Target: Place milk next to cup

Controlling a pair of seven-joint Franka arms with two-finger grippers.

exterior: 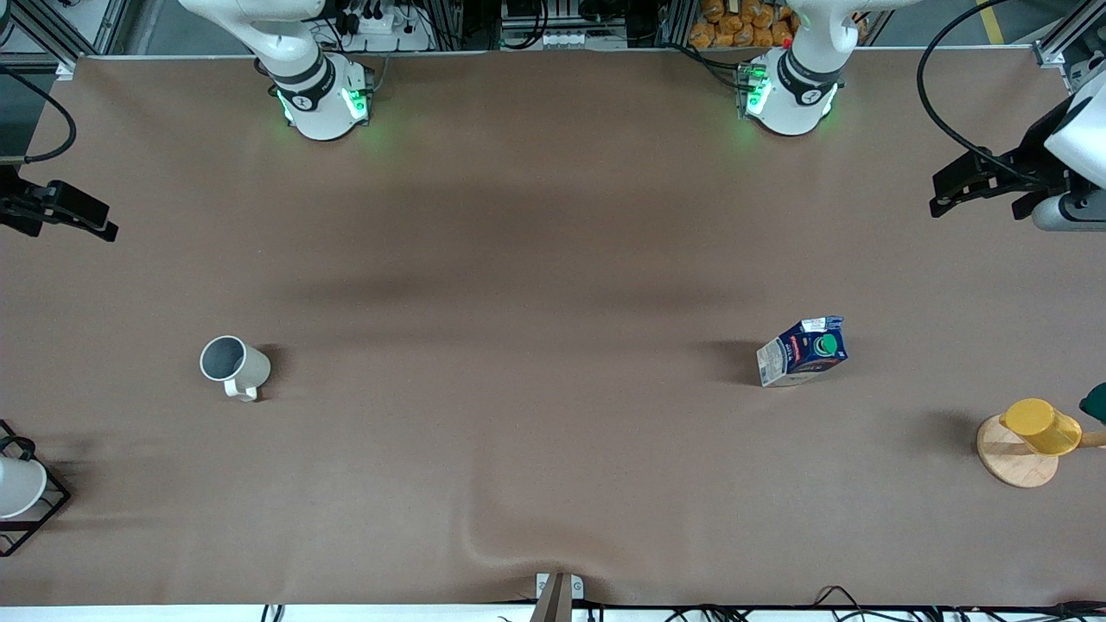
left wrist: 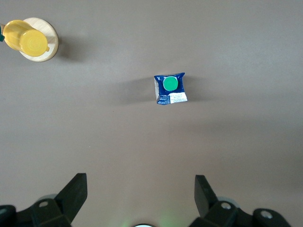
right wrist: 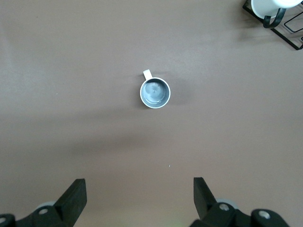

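Nearest the front camera, at the right arm's end of the table (exterior: 553,259), we see a white cup in a black wire frame (exterior: 22,488), cut by the frame's edge. Next comes the cup (exterior: 233,365), a cream-white mug with a grey inside, standing upright with its small handle turned toward the front camera. Our right hand (exterior: 60,212) hangs in the air over the table's edge at that same end, its fingers spread wide and holding nothing; from its wrist camera the cup (right wrist: 155,92) sits well ahead of the fingers (right wrist: 71,198), and the wire frame shows in a corner.

Moving on toward the left arm's end, we find the milk (exterior: 804,350), a dark blue carton with a green cap, standing by itself and well apart from the cup. Our left hand (exterior: 981,186) is up over the table's edge at that end, fingers likewise spread and empty. In its wrist view the milk (left wrist: 170,88) lies well ahead of the fingers (left wrist: 71,198). A yellow cup (exterior: 1041,426) sits on a round wooden stand (exterior: 1015,462), nearer the front camera than the milk.
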